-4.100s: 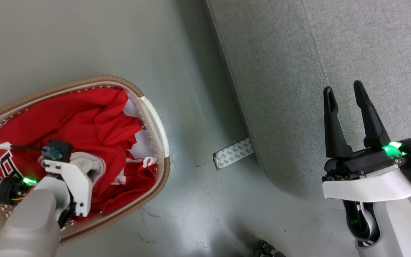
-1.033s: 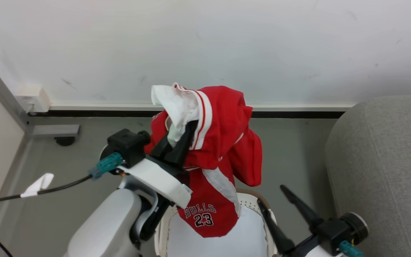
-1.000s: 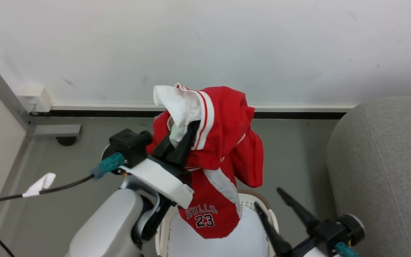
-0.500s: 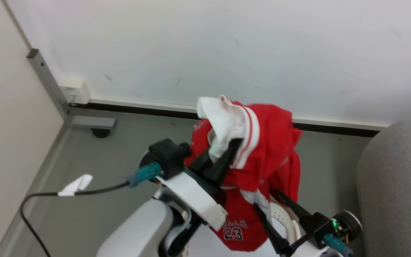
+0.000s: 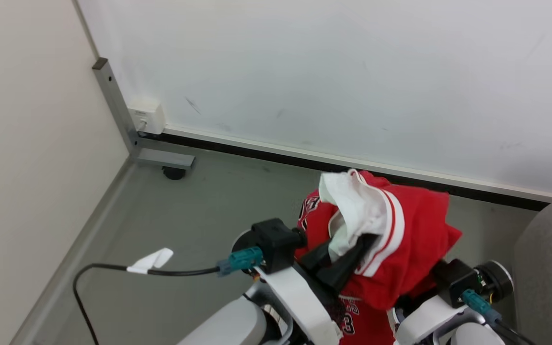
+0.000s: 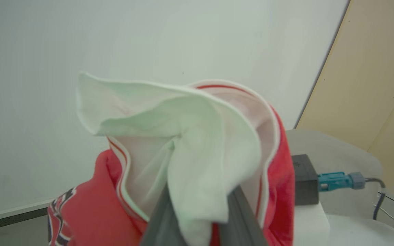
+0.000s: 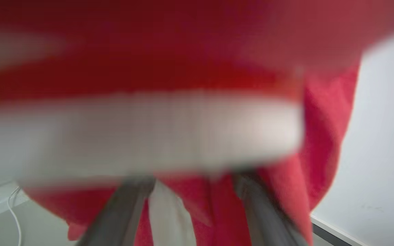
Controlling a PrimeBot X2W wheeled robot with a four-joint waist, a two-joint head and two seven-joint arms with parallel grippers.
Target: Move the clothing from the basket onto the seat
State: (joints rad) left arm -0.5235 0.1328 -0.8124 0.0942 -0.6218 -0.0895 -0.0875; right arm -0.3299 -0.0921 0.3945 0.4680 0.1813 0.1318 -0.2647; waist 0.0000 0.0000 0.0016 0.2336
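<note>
My left gripper (image 5: 348, 261) is raised and shut on the clothing (image 5: 410, 239), a red garment with white trim that bunches over its fingers and hangs below, a printed number partly showing. In the left wrist view a white fold of the clothing (image 6: 183, 136) is pinched between the dark fingers (image 6: 162, 222). My right gripper (image 7: 192, 208) stands open just under the hanging clothing (image 7: 323, 130), with red cloth draped across its spread fingers (image 7: 121, 208). Its wrist (image 5: 472, 282) shows beside the clothing. The grey seat (image 5: 551, 268) is at the right edge. The basket is out of view.
A white wall with a dark baseboard (image 5: 266, 151) runs behind. A grey metal post with a foot and caster (image 5: 163, 160) and a white socket box (image 5: 146, 115) stand at the left corner by a beige panel. A black cable (image 5: 113, 268) trails over the grey floor.
The camera has swung, so the corner and wall fill more of the head view and the basket has left it. My right gripper has come up under the hanging clothing. The left gripper has closed on the clothing.
</note>
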